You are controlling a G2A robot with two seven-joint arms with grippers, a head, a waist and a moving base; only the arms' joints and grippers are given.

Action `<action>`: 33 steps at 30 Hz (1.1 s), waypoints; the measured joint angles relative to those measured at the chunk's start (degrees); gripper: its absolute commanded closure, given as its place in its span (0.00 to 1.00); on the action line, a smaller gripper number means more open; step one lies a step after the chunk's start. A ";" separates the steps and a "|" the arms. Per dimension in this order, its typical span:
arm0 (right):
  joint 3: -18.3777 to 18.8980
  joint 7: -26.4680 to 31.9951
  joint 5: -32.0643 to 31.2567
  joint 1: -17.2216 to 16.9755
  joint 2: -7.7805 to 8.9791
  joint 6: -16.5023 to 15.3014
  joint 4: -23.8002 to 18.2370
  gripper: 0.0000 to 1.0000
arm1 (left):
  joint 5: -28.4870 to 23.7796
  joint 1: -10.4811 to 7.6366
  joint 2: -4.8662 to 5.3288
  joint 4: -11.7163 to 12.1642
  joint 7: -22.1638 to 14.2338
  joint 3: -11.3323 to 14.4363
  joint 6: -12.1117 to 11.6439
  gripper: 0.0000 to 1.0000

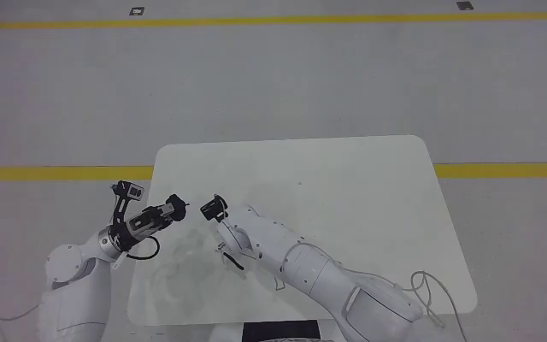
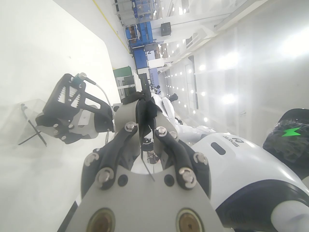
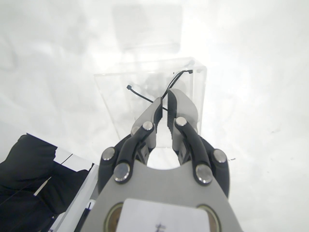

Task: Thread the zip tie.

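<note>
— What's the likeliest slip from here?

— I'd say the held zip tie [image 2: 147, 169] twisting. The left claw [image 2: 144, 101] is closed tight on it, up in the air over the near-left part of the table [image 1: 359, 188]. The thin tail runs back toward the claw's own wrist. A strip that slim could swivel between the pads if anything nudges it, and then tail and head would not line up for threading (the slot itself is too small to make out here).

— And the right claw [image 3: 165, 95]?

— Just right of the left one, pointing down over the clear box [image 3: 111, 97]. Its fingers are nearly together with a narrow gap between them, and I see nothing clamped. Whether the tips touch what lies below, I cannot tell.

— What's in the box?

— Two black spare ties [image 3: 140, 94], crossed one over the other. That's the second risk: closing there could pinch both at once, or drag one out by the other. If the fingers go down inside, a sideways move might also knock a wall and shove the box along the table.
</note>
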 measured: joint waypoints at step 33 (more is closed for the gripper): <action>2.18 0.38 -3.37 -1.30 -0.68 -0.73 -0.42 1.00 | 0.00 0.00 0.00 0.00 0.00 0.00 0.00 1.00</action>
